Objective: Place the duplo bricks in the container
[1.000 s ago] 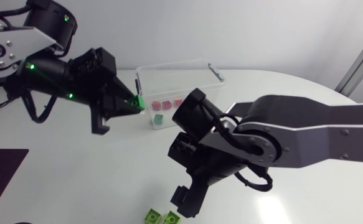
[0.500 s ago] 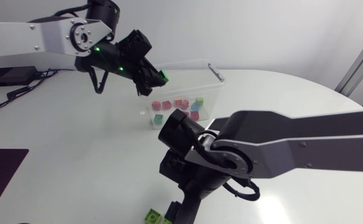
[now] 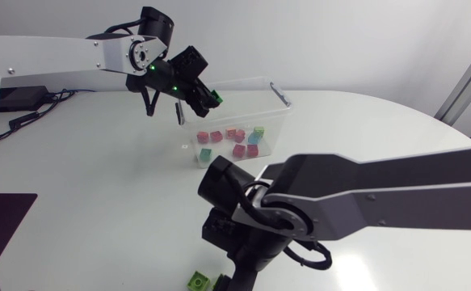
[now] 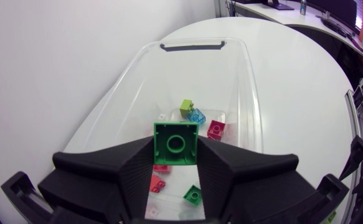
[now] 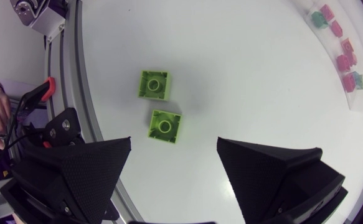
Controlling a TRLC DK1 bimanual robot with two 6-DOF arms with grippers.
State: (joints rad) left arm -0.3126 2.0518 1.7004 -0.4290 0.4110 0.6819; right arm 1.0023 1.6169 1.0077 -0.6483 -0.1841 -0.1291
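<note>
A green brick [image 4: 176, 144] is clamped in the left tool [image 4: 176, 140] over the container [image 4: 248, 81]; released askew, it could be bounced out. The right tool [image 5: 174, 149] is spread wide.

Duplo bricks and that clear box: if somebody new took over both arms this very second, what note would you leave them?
Left gripper: shut on the green brick, held above the container, not yet released.
Right gripper: open, above the nearer lime brick and the farther lime brick, both on the table; it touches neither.
Done: several loose bricks, red, green and blue, already lie in the container.
Left: drop the green brick in, then pick up both lime ones and put them in too.
</note>
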